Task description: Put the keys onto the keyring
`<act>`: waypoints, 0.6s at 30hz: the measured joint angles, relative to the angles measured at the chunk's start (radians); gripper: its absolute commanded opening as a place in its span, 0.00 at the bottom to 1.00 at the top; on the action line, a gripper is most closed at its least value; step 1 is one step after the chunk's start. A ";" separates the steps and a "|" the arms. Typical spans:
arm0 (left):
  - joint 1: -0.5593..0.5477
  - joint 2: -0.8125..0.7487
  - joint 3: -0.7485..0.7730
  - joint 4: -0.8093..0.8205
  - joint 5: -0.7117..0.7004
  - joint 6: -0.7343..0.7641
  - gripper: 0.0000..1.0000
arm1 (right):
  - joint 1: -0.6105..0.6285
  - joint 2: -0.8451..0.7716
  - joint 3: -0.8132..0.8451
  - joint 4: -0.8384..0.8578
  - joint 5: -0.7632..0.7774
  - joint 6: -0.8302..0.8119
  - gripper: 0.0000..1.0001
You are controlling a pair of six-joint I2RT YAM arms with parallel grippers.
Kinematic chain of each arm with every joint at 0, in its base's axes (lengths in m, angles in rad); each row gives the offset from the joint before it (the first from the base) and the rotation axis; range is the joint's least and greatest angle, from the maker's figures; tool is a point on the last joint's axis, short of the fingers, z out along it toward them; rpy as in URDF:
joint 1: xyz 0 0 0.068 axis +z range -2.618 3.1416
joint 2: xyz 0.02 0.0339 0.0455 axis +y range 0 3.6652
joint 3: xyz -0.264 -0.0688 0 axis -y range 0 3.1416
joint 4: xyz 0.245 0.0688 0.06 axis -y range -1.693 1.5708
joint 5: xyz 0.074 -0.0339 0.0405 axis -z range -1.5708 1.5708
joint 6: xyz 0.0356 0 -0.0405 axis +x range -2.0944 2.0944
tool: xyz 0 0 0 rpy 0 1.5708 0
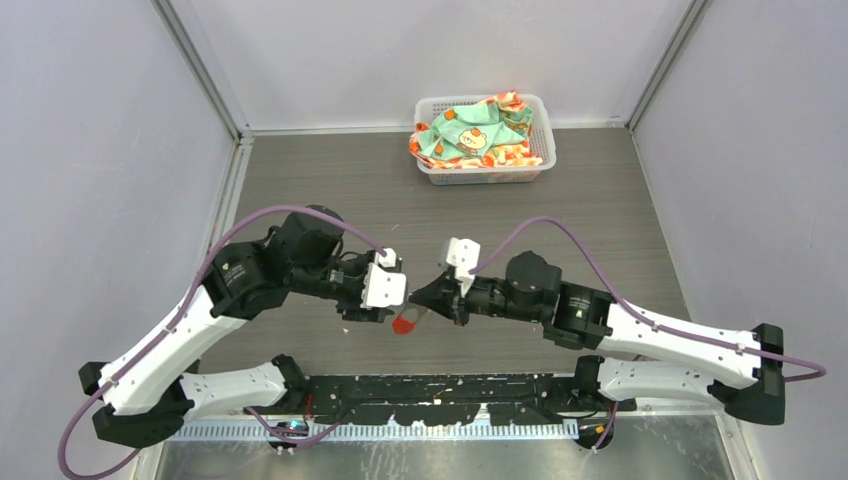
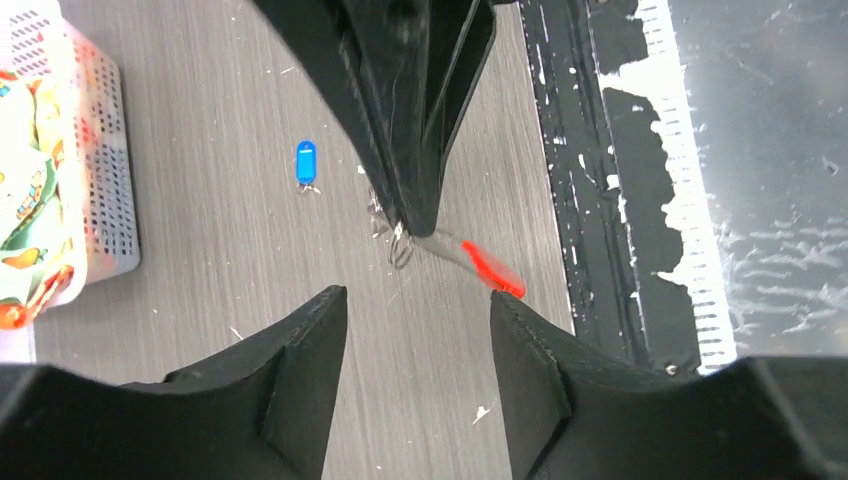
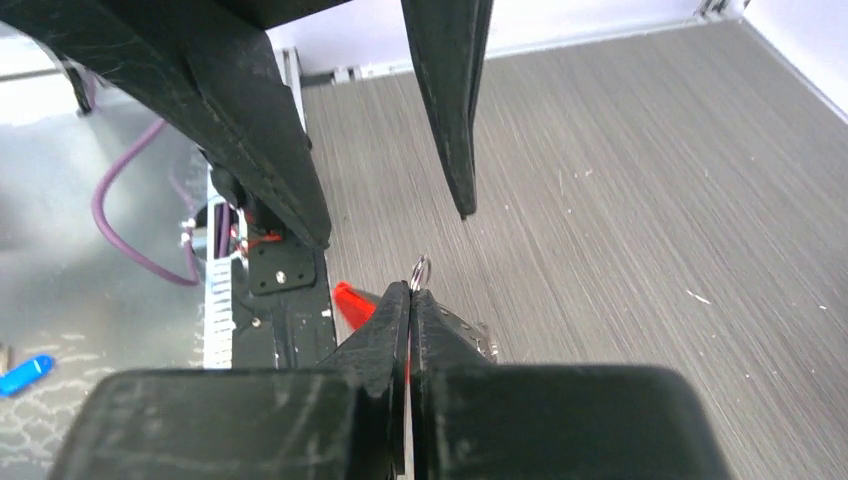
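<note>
- The right end effector [image 3: 411, 292] is clenched on the keyring [image 3: 420, 268]. A small arc of the thin metal ring pokes out past its pressed-together fingertips.
- The keyring's red tag [image 2: 490, 268] trails off to one side of that grip and looks blurred in the left wrist view.
- The left end effector [image 2: 418, 298] is released. Its two fingers stand apart, pointing at the ring from just in front, and nothing is between them.
- The two end effectors meet tip to tip over the middle of the worktop [image 1: 600, 200].
- The blue-tagged key [image 2: 306, 162] lies flat on the worktop, apart from both end effectors, on the side toward the basket.
- The white basket [image 1: 485, 175] sits at the far edge, holding a patterned cloth [image 1: 470, 135].
</note>
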 measured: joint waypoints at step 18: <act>0.038 -0.098 -0.030 0.131 0.055 -0.274 0.41 | -0.002 -0.146 -0.213 0.463 -0.068 0.167 0.01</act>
